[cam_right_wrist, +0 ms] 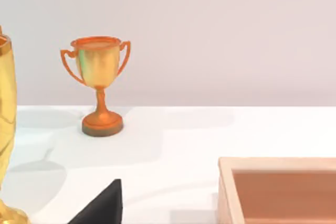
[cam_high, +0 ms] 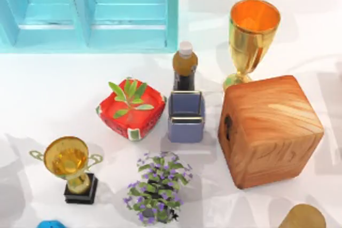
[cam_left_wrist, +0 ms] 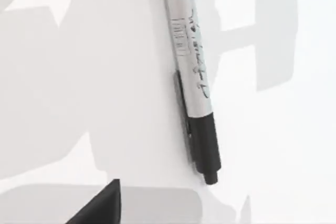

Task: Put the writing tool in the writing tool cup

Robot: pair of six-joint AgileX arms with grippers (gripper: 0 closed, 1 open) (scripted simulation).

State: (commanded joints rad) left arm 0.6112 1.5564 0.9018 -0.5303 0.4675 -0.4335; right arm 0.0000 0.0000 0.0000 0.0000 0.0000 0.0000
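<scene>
Desk (cam_high: pixel 43 105) white under the left end effector (cam_left_wrist: pixel 100 208); cannot tell how wide that one stands. Right end effector (cam_right_wrist: pixel 102 205) idle, low over the desk, facing a small trophy (cam_right_wrist: pixel 100 82); cannot tell its opening either. Writing tool cup (cam_high: pixel 186 116) upright on the desk just beside a wooden box (cam_high: pixel 270 129): small, square, open-topped, narrow to aim for. Writing tool (cam_left_wrist: pixel 194 77), a marker, flat on the desk directly below and just ahead of the left end effector, untouched. Probably light and stiff, with a smooth round barrel likely to roll or slip. Best pinched across the grey mid-barrel, clear of the black cap. Black handwritten-style script along the barrel and a small printed block beside it, neither legible; no readable brand.
</scene>
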